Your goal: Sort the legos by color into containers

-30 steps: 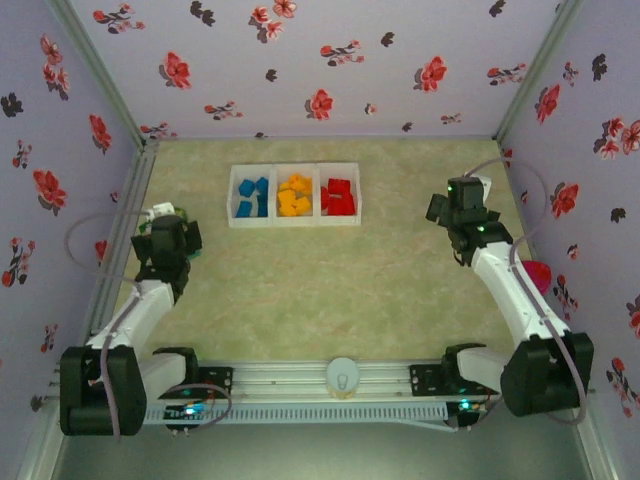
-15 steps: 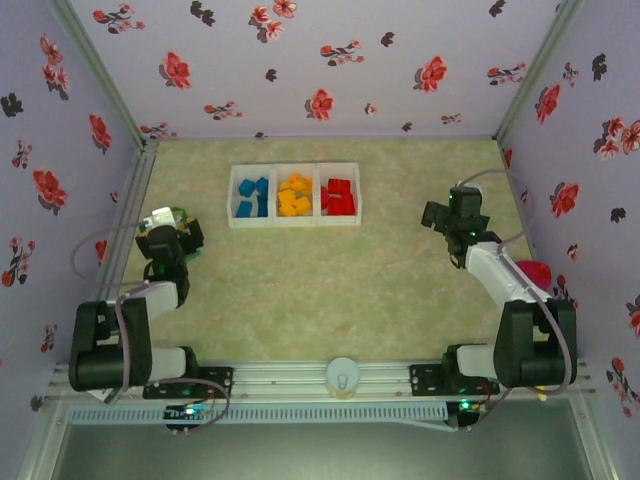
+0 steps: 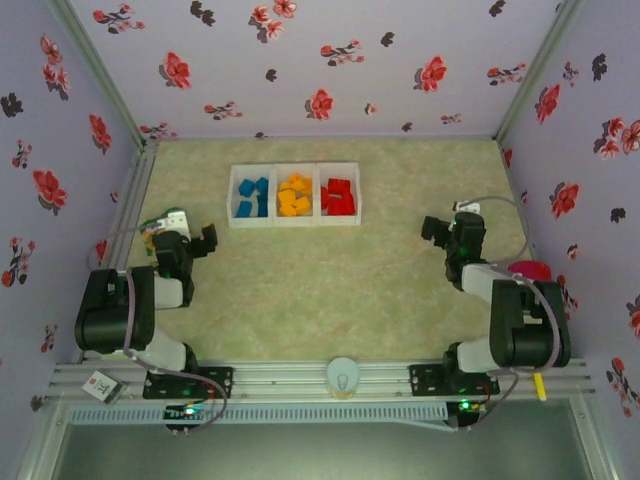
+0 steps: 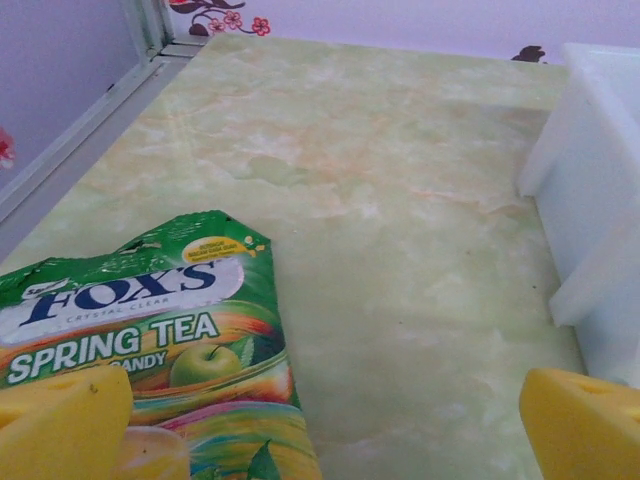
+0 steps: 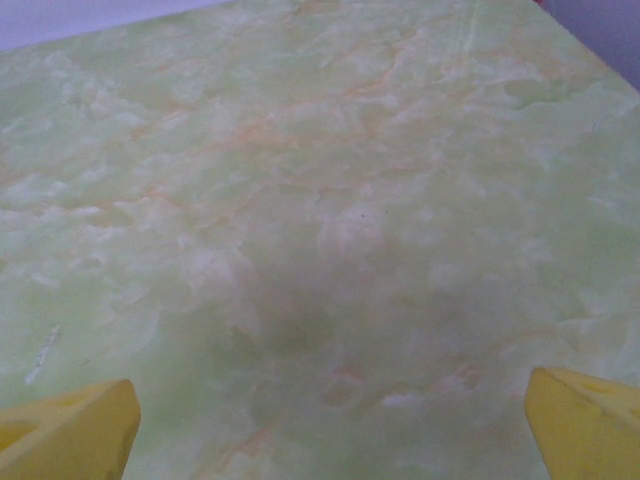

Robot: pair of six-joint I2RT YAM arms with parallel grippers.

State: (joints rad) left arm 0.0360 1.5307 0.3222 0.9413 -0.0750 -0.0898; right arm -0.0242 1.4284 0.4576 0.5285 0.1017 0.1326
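Both arms have lowered their grippers in the last second, elbows raised. Left arm (image 3: 150, 290) sits doubled up, near and to the left of the tray (image 3: 295, 223), wrist aimed roughly tray-ward. Left gripper (image 3: 206, 238) is spread as wide as it goes and grips nothing. Its yellow fingertips (image 4: 60, 425) hang low, one over the corner of the green candy packet (image 4: 150, 330); contact, I can't tell. The tray holds all the legos (image 3: 294, 196): blue in the left compartment, orange in the middle, red on the right. Right arm (image 3: 505, 300) is folded too, near and to the right of the tray. Right gripper (image 3: 433, 228) is gaping wide and empty over bare table (image 5: 320, 250).
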